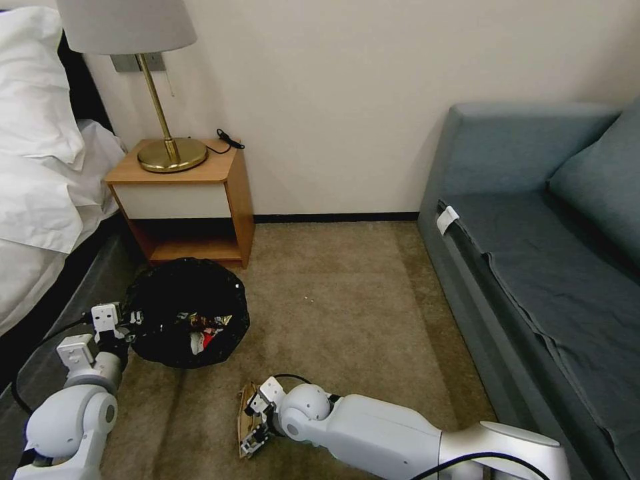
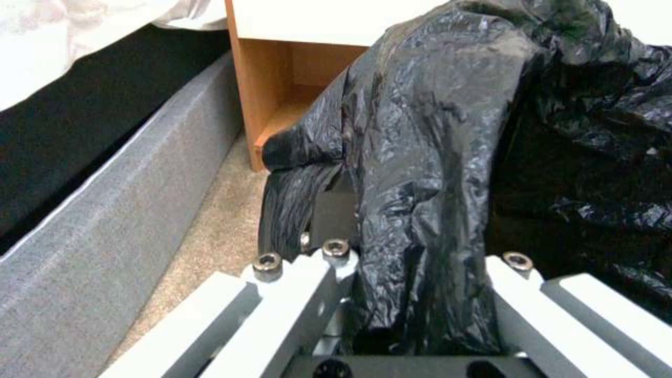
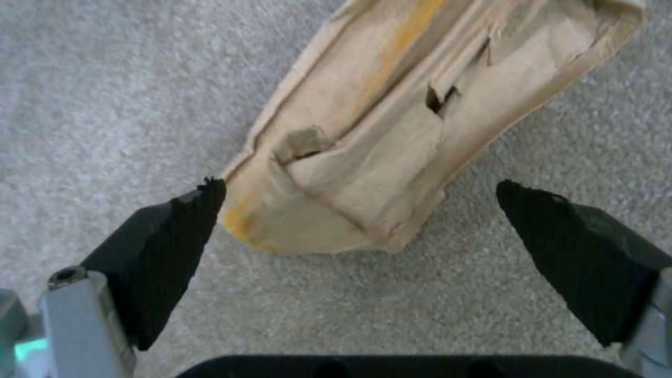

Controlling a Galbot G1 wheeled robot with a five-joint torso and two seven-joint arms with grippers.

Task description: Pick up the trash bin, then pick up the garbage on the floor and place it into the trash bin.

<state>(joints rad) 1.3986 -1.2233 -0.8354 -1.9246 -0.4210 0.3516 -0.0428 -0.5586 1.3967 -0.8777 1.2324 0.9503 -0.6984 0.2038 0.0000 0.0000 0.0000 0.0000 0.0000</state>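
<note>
The crumpled brown paper bag (image 3: 392,131) lay on the carpet (image 1: 347,300) at lower centre of the head view. Our right gripper (image 3: 360,231) sat over its near end, fingers (image 3: 175,247) spread apart. At lower left our left gripper (image 1: 127,327) was, as far as we could see, clamped on the rim of the trash bin (image 1: 187,313), which held wrappers (image 1: 203,330).

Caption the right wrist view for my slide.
Right gripper, jaws open, straddling the crumpled brown paper bag on the carpet.

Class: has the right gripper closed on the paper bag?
No: the right gripper is open, its pads either side of the paper bag on the carpet.
</note>
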